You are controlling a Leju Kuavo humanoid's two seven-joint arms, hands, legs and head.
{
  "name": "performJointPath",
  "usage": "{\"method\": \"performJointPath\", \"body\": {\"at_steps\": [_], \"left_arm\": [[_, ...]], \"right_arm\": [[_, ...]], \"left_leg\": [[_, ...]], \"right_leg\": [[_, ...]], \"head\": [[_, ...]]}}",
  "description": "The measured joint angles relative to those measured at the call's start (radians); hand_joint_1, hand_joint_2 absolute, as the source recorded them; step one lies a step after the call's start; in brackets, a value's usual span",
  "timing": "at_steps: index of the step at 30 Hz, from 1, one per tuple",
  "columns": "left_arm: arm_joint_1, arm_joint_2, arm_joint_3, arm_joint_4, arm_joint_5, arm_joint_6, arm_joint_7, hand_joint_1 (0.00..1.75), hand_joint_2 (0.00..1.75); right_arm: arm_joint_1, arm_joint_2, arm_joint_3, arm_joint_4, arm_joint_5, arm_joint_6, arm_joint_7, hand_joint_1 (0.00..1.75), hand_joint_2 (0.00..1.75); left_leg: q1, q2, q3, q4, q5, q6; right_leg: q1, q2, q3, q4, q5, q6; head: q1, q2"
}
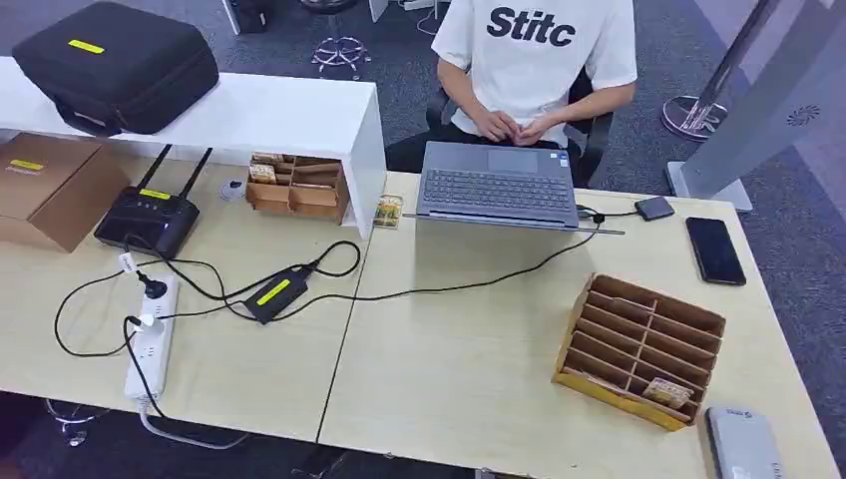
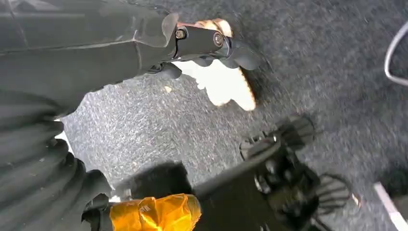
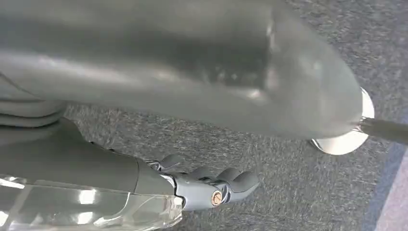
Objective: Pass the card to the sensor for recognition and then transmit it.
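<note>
Head view is showing a slotted wooden organizer (image 1: 638, 349) sitting on the table (image 1: 449, 369), a card (image 1: 666, 391) lying in its nearest slot (beside the grey sensor (image 1: 743, 444)). A smaller wooden box (image 1: 297, 187) is holding cards. The left hand (image 2: 211, 45) and right hand (image 3: 211, 185) are hanging over carpet, fingers loosely curled, grasping nothing.

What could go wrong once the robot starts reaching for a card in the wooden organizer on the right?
More than one card seems to sit in the slotted organizer, in the near slots close to the table edge; a clumsy pull could push the organizer off. The laptop cable crosses the table and might snag an arm. The phone and grey device lie close by and could get knocked.
</note>
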Motion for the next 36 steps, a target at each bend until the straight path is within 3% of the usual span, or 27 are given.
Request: {"method": "performJointPath", "body": {"at_steps": [4,6,9,11,13,15,19,25,29,32,36], "left_arm": [[-0.001,-0.011,-0.019,0.0,-0.006,-0.007,0.003,0.0,1.75],[-0.001,-0.013,-0.029,0.0,-0.01,-0.008,0.004,0.0,1.75],[0.003,-0.014,-0.047,0.0,-0.01,0.008,-0.016,0.0,1.75],[0.006,-0.014,-0.055,0.0,-0.002,0.021,-0.042,0.0,1.75],[0.011,-0.013,-0.064,0.0,0.009,0.029,-0.057,0.0,1.75],[0.016,-0.01,-0.072,0.0,0.012,0.031,-0.061,0.0,1.75],[0.011,-0.01,-0.08,0.0,0.015,0.03,-0.063,0.0,1.75],[0.013,-0.009,-0.087,0.0,0.022,0.033,-0.064,0.0,1.75],[0.013,-0.007,-0.087,0.0,0.049,0.043,-0.063,0.0,1.75],[0.013,-0.006,-0.087,0.0,0.076,0.052,-0.051,0.0,1.75],[0.009,-0.014,-0.087,0.0,0.09,0.06,-0.035,0.0,1.75]], "right_arm": [[0.021,0.044,-0.033,-0.111,0.011,0.017,0.052,0.0,0.0],[0.035,0.093,-0.061,-0.22,0.032,0.039,0.108,0.0,0.0],[0.058,0.204,-0.121,-0.476,0.05,0.099,0.2,0.0,0.0],[0.111,0.25,-0.133,-0.644,-0.035,0.069,0.231,0.0,0.0],[0.234,0.287,-0.054,-0.845,-0.205,-0.094,0.208,0.0,0.0],[0.318,0.31,0.018,-0.97,-0.261,-0.177,0.187,0.0,0.0],[0.392,0.346,0.106,-1.113,-0.289,-0.188,0.149,0.0,0.0],[0.439,0.362,0.149,-1.202,-0.329,-0.169,0.124,0.0,0.0],[0.528,0.365,0.211,-1.317,-0.411,-0.188,0.038,0.0,0.0],[0.568,0.368,0.238,-1.388,-0.368,-0.19,-0.005,0.0,0.0],[0.58,0.373,0.374,-1.332,-0.387,-0.19,-0.265,0.0,0.0]], "left_leg": [[0.0,0.0,0.0,0.0,0.0,0.0],[0.0,0.0,0.0,0.0,0.0,0.0],[0.0,0.0,0.001,0.0,0.0,0.0],[0.0,-0.002,0.001,0.0,0.0,0.0],[0.0,-0.012,0.001,0.0,-0.001,0.0],[0.001,-0.008,0.001,-0.001,-0.003,-0.002],[0.0,0.002,0.006,-0.001,-0.007,-0.002],[0.0,0.002,0.006,0.0,-0.007,-0.001],[0.0,0.001,0.006,0.0,-0.007,-0.001],[0.001,0.002,0.006,-0.001,-0.007,-0.001],[0.0,0.002,0.007,-0.001,-0.007,-0.001]], "right_leg": [[0.0,0.0,0.0,0.0,0.0,0.0],[0.0,0.0,0.0,0.0,0.0,0.0],[0.0,0.0,0.0,0.001,-0.001,-0.001],[0.0,-0.003,0.001,0.001,-0.003,0.0],[0.0,-0.012,0.006,0.001,-0.008,0.001],[0.0,-0.006,0.004,0.001,-0.007,-0.001],[0.0,0.002,0.005,0.0,-0.007,-0.001],[0.0,0.002,0.005,0.0,-0.007,-0.001],[-0.001,0.001,0.005,0.001,-0.007,0.0],[0.001,0.002,0.005,0.001,-0.008,-0.001],[0.0,0.002,0.005,0.001,-0.008,-0.001]], "head": [[0.0,0.0],[0.0,0.0],[0.0,0.0],[0.0,0.0],[0.0,0.0],[0.0,0.0],[0.0,0.0],[0.0,0.0],[0.0,0.0],[0.0,0.0],[0.0,0.0]]}}
